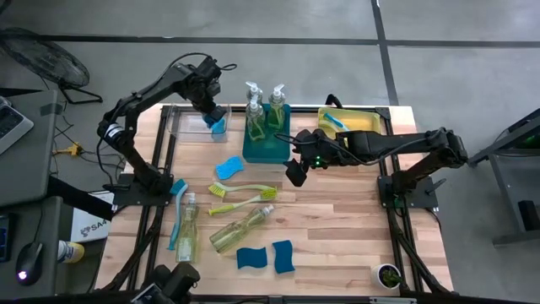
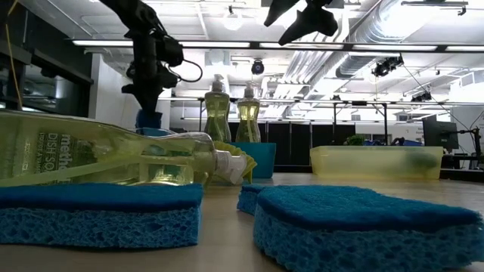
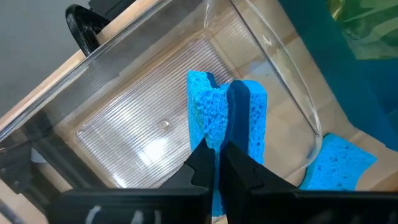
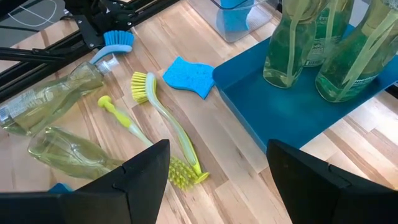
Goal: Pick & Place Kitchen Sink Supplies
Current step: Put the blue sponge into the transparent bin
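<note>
Sponge (image 3: 227,112) pinched in left end effector (image 3: 217,163), above clear bin (image 3: 124,130).

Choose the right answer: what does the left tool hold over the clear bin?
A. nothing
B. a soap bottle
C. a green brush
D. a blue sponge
D: the left tool is shut on a blue sponge, which it holds edge-up above the clear bin; the brushes and the other bottles are elsewhere on the table.

clear bin (image 1: 190,123), teal bin (image 1: 267,149), yellow bin (image 1: 359,120) on wood table (image 1: 337,219).
</note>
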Action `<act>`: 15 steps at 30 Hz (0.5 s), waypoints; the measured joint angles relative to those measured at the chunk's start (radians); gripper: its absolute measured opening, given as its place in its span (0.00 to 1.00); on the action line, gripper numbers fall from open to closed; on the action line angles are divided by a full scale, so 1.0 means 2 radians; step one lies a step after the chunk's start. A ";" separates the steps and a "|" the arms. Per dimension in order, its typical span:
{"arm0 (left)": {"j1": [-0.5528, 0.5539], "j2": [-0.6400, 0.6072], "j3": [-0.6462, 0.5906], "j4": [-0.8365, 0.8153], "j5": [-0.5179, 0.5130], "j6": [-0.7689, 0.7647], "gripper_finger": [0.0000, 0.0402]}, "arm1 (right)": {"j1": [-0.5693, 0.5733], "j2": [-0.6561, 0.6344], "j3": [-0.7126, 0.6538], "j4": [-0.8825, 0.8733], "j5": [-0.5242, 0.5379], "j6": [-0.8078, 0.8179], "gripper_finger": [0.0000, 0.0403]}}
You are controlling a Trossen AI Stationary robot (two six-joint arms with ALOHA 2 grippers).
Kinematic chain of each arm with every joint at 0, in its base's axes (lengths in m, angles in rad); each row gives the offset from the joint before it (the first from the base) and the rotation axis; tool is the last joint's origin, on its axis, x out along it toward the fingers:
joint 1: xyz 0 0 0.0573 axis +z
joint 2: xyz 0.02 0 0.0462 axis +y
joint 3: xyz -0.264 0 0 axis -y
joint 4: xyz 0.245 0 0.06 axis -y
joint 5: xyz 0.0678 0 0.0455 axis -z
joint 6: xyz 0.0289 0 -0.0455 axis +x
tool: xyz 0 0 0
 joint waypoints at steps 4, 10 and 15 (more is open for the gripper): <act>0.000 0.013 0.000 0.003 -0.003 0.000 0.02 | 0.000 0.000 0.000 0.000 0.000 0.000 0.65; 0.000 0.032 0.000 0.002 0.000 0.008 0.02 | 0.000 0.000 0.000 0.000 -0.002 0.000 0.65; 0.000 0.043 0.000 0.000 0.008 0.003 0.02 | 0.000 0.000 0.000 0.000 -0.002 0.003 0.65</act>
